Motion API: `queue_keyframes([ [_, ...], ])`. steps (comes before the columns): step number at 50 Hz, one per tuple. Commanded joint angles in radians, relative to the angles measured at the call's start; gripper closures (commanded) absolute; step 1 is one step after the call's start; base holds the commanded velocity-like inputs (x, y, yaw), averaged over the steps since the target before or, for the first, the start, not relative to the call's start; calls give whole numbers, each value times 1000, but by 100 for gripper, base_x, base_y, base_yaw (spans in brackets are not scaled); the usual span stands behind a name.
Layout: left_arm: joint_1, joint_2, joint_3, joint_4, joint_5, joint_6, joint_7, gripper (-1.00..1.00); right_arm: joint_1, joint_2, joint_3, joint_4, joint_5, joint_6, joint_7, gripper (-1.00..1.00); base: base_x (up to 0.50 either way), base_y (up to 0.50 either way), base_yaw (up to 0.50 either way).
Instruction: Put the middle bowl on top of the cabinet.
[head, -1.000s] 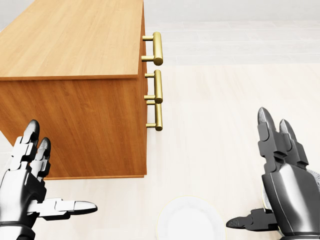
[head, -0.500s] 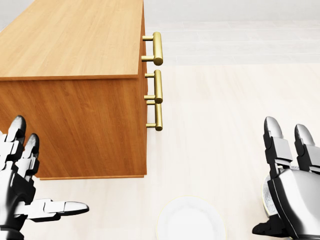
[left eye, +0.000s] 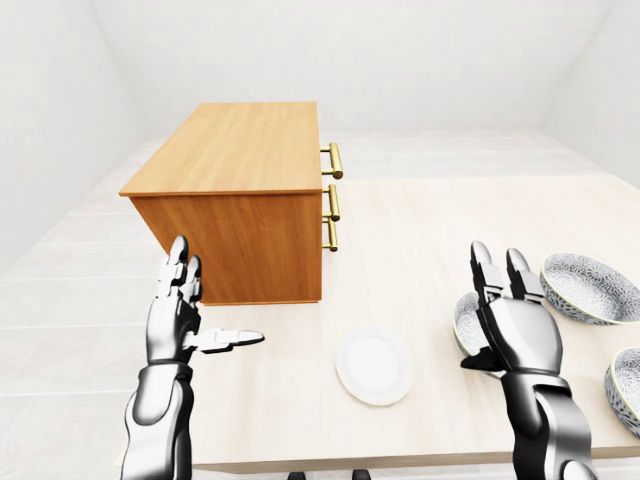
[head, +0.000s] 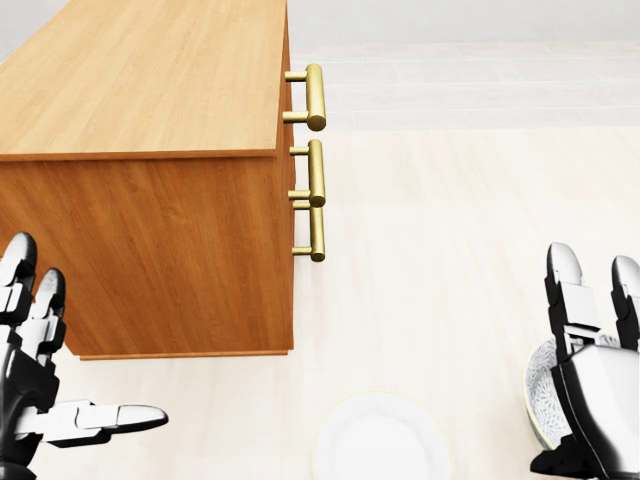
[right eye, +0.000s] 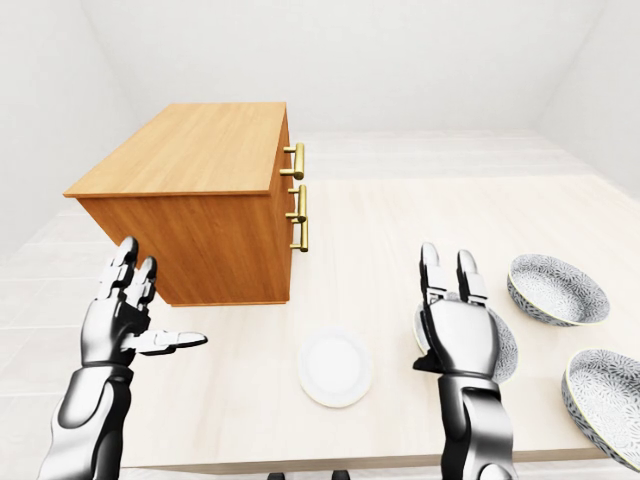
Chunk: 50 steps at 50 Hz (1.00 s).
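Observation:
Three grey patterned bowls lie on the pale table (left eye: 420, 230) at the right of the left-eye view. One bowl (left eye: 590, 288) is furthest up, another bowl (left eye: 626, 388) is cut by the right edge. The third, leftmost bowl (left eye: 463, 322) is mostly hidden behind my right hand (left eye: 490, 305), which stands open with fingers pointing up; its rim (head: 538, 398) shows in the head view. Whether the hand touches it I cannot tell. The wooden cabinet (left eye: 245, 150) with brass handles (left eye: 332, 200) stands at upper left. My left hand (left eye: 205, 310) is open and holds nothing, low beside the cabinet's near side.
A white plate (left eye: 373, 366) lies on the table between my two hands, near the table's bottom edge. The cabinet's flat top is bare wood. White floor and walls surround the table.
In the head view my right hand has slid right and down, uncovering the bowl's rim beside it. My left hand has drifted left. The camera has not moved.

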Motion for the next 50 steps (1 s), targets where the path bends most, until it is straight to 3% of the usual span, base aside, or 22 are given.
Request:
queue_keyframes([
  [1, 0, -3, -9, -1, 9, 0, 2, -100, 6, -11, -24, 64, -42, -12, -34, -100, 0, 0, 0],
  [32, 14, -7, -7, -40, 7, 0, -6, -100, 44, -10, -47, 123, -112, -21, -75, -100, 0, 0, 0],
  [50, 23, -14, -10, -51, 9, 0, -12, -100, 43, -21, -28, 278, -110, -17, -164, -100, 0, 0, 0],
])
